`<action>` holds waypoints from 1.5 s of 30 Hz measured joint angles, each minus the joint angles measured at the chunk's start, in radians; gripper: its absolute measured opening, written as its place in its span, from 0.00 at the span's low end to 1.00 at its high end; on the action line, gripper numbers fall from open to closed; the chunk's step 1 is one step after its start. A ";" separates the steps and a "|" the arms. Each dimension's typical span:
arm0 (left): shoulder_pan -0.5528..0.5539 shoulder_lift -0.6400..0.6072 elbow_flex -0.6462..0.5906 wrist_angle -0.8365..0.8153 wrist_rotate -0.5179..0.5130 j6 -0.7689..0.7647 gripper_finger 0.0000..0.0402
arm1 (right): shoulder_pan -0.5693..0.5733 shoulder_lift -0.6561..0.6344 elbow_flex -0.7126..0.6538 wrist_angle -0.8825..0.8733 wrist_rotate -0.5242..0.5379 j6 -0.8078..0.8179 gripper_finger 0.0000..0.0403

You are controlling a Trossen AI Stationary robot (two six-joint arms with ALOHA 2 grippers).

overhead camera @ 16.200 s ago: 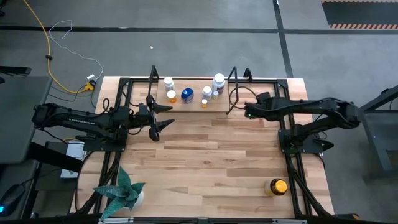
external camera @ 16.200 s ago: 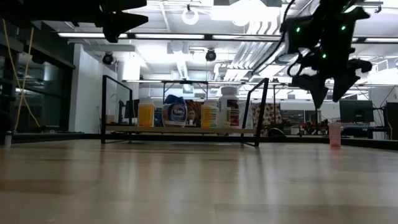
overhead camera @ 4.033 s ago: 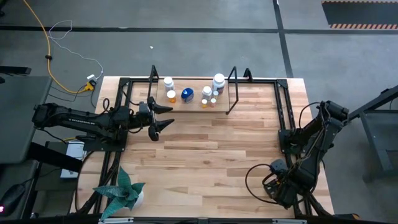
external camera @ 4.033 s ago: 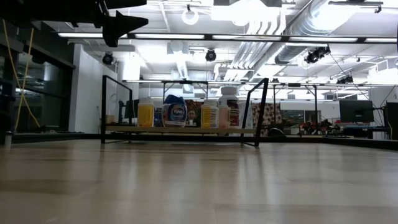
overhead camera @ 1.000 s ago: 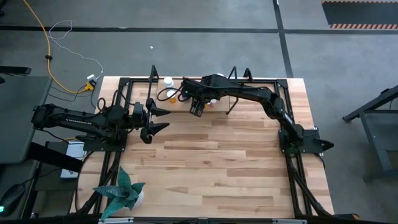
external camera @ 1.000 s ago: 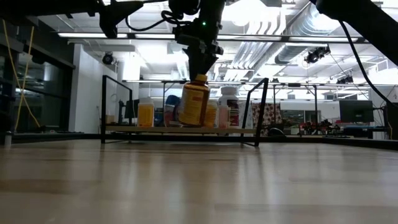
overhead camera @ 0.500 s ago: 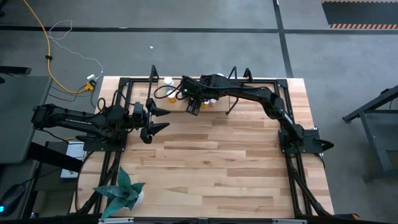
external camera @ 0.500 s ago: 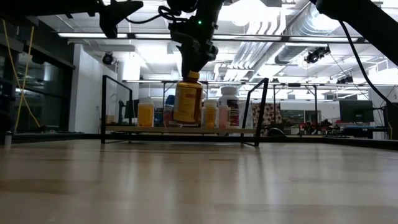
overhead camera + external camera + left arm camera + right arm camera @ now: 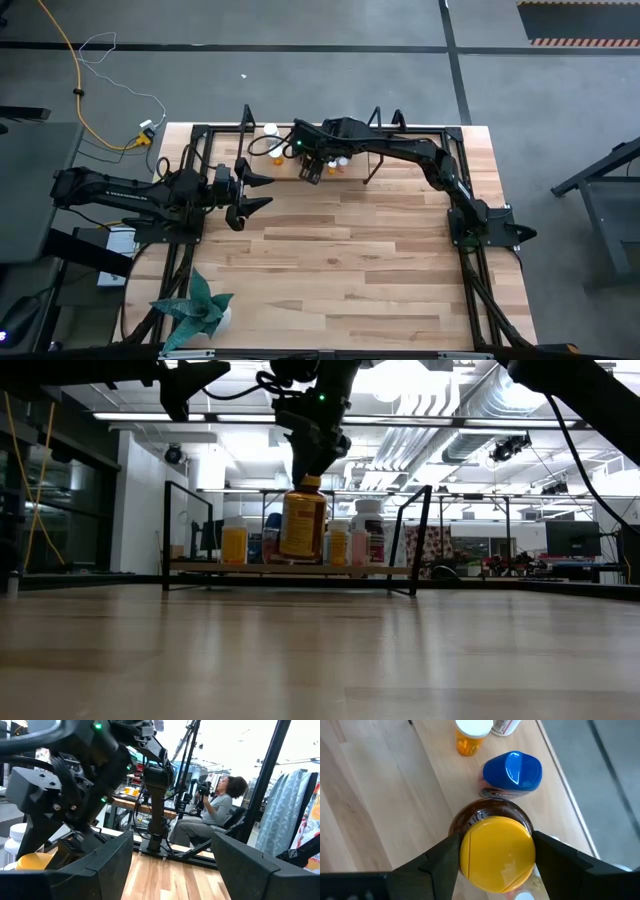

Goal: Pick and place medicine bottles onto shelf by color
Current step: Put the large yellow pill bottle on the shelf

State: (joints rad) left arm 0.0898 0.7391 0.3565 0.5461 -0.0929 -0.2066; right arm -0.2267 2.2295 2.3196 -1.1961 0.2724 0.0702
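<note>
My right gripper point(image 9: 311, 167) reaches over the near edge of the shelf point(image 9: 200, 567) at the table's far side, shut on the large amber bottle with a yellow label point(image 9: 303, 522). On the shelf stand an orange bottle point(image 9: 234, 544), a blue bottle point(image 9: 512, 772), another orange one point(image 9: 337, 544) and a white one point(image 9: 368, 530). The blue bottle stands right behind the amber one. My left gripper point(image 9: 250, 190) waits open above the table's left part, with nothing between its fingers. My right gripper pinches the amber bottle's yellow cap point(image 9: 497, 852) between its two fingers point(image 9: 442, 862), one on each side of the cap. The fingers come from above, slanting down. The bottle hangs upright below them, its base point(image 9: 303, 555) a little above the shelf's floor.
A teal spiky plant point(image 9: 195, 310) stands at the table's near left corner. The shelf's upright end loops point(image 9: 375, 150) rise beside the right arm. Black arm frames point(image 9: 465, 230) run along both table sides. A person point(image 9: 212, 815) sits beyond the table.
My right gripper has moved a long way toward the table's left and far edge with the amber bottle. The bottle, tilted a second ago, now hangs upright in front of the blue bottle.
</note>
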 joint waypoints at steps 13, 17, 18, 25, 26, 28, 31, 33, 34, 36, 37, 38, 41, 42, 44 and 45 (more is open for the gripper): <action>0.000 0.000 0.000 0.000 0.000 0.000 0.65 | -0.045 0.000 0.000 0.000 -0.084 0.034 0.56; 0.000 0.000 0.000 0.000 0.000 0.000 0.65 | -0.049 0.000 0.000 0.000 -0.083 0.034 0.56; 0.000 0.000 0.000 0.000 0.000 0.000 0.65 | -0.049 0.000 0.000 0.000 -0.083 0.034 0.56; 0.000 0.000 0.000 0.000 0.000 0.000 0.65 | -0.049 0.000 0.000 0.001 -0.085 0.034 0.56; 0.000 0.000 0.000 0.000 0.000 0.000 0.65 | -0.049 0.000 0.000 0.002 -0.085 0.034 0.56; 0.000 0.000 0.000 0.000 0.000 0.000 0.65 | -0.049 0.000 0.000 0.002 -0.085 0.034 0.56; 0.000 0.000 0.000 0.000 0.000 0.000 0.65 | -0.049 0.000 0.000 0.004 -0.083 0.034 0.56; 0.000 0.000 0.000 0.000 0.000 0.000 0.65 | -0.049 0.000 0.000 0.004 -0.083 0.034 0.57; 0.000 0.000 0.000 0.000 0.000 0.000 0.65 | -0.049 0.000 0.000 0.005 -0.082 0.034 0.58; 0.000 0.000 0.000 0.000 0.000 0.000 0.65 | -0.049 0.000 0.000 0.008 -0.079 0.034 0.60; 0.000 0.000 0.000 0.000 0.000 0.000 0.65 | -0.049 0.000 0.000 0.008 -0.079 0.034 0.62; 0.000 0.000 0.000 0.000 0.000 0.000 0.65 | -0.049 0.000 0.000 0.008 -0.079 0.034 0.63; 0.000 0.000 0.000 0.000 0.000 0.000 0.65 | -0.049 0.000 0.000 0.008 -0.079 0.033 0.65; 0.000 0.000 0.000 0.000 0.000 0.000 0.65 | -0.050 0.000 0.000 0.009 -0.076 0.027 0.66; 0.000 0.000 0.000 0.000 0.000 0.000 0.65 | -0.050 0.000 0.000 0.010 -0.064 0.019 0.66; 0.000 0.000 0.000 0.000 0.000 0.000 0.65 | -0.050 0.000 0.000 0.010 -0.063 0.014 0.66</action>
State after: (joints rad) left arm 0.0901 0.7391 0.3565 0.5461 -0.0928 -0.2066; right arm -0.2769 2.2292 2.3196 -1.1866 0.2092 0.0840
